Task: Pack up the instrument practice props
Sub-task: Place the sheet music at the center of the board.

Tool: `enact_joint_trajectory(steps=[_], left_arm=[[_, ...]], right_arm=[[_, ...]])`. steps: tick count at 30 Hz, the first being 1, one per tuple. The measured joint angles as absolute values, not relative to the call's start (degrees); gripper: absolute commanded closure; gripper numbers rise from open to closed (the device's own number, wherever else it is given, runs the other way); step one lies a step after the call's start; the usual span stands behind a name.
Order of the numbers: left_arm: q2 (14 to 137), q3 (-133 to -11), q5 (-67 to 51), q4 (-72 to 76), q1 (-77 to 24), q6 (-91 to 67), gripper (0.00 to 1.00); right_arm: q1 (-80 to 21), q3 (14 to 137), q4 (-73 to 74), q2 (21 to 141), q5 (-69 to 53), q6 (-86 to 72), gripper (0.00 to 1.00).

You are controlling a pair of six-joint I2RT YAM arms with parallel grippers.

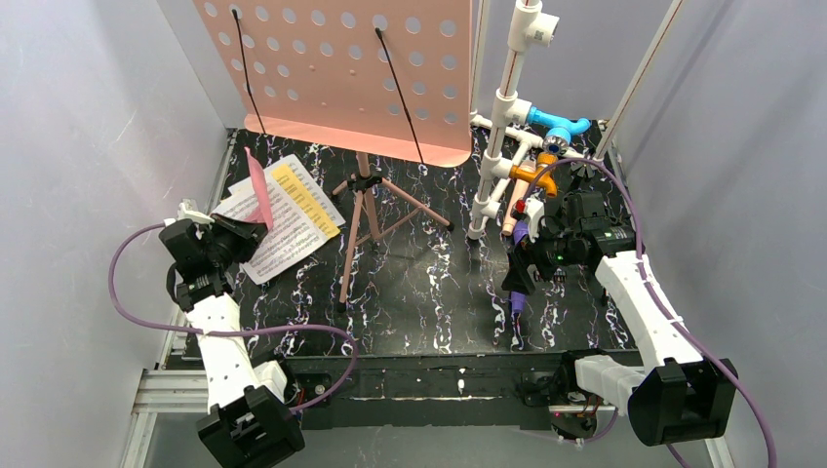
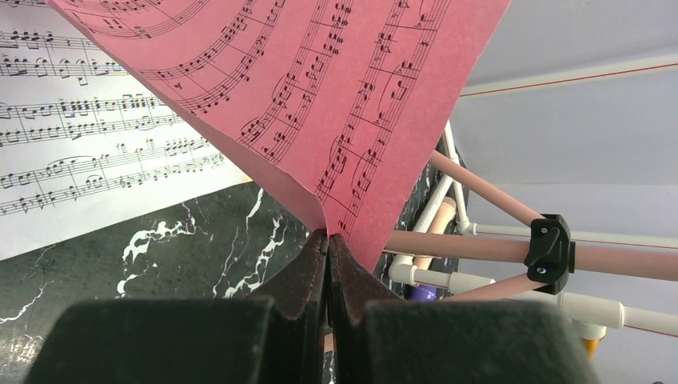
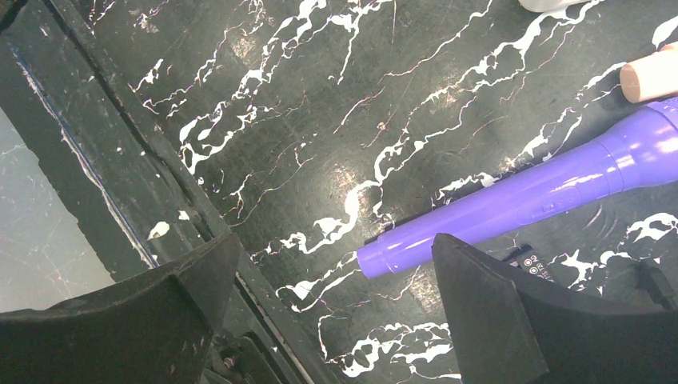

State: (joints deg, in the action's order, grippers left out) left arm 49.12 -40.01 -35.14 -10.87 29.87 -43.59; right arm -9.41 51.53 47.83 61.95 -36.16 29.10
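Observation:
My left gripper (image 2: 328,236) is shut on the lower edge of a pink folder (image 2: 320,88) printed with music staves. It holds the folder up on edge (image 1: 258,185) over the white music pages (image 1: 283,229) and a yellow page (image 1: 307,195) lying at the left. The pink perforated sheet-music holder (image 1: 341,68) stands at the back on its folding tripod legs (image 1: 361,224). My right gripper (image 3: 336,240) hangs open well above the table. The purple microphone (image 3: 512,208) lies flat with its handle end below the right fingertip, untouched. A beige microphone (image 3: 648,76) shows much of its length.
A white pipe frame (image 1: 507,127) with blue and orange fittings stands at the back right, close behind my right gripper (image 1: 522,278). Grey walls close in on both sides. The table's front rail (image 3: 104,152) runs on the near side of the right fingers.

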Motion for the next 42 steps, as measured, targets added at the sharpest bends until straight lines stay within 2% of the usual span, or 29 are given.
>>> enact_joint_trajectory(steps=[26, 42], left_arm=[[54.5, -37.6, -35.3, -10.7, 29.9, -38.2, 1.0], [71.3, -40.4, -32.2, -18.5, 29.9, -27.0, 1.0]], right_arm=[[-9.4, 51.5, 47.8, 62.9, -36.1, 29.1, 0.0], [-9.4, 51.5, 47.8, 62.8, -36.2, 29.1, 0.0]])
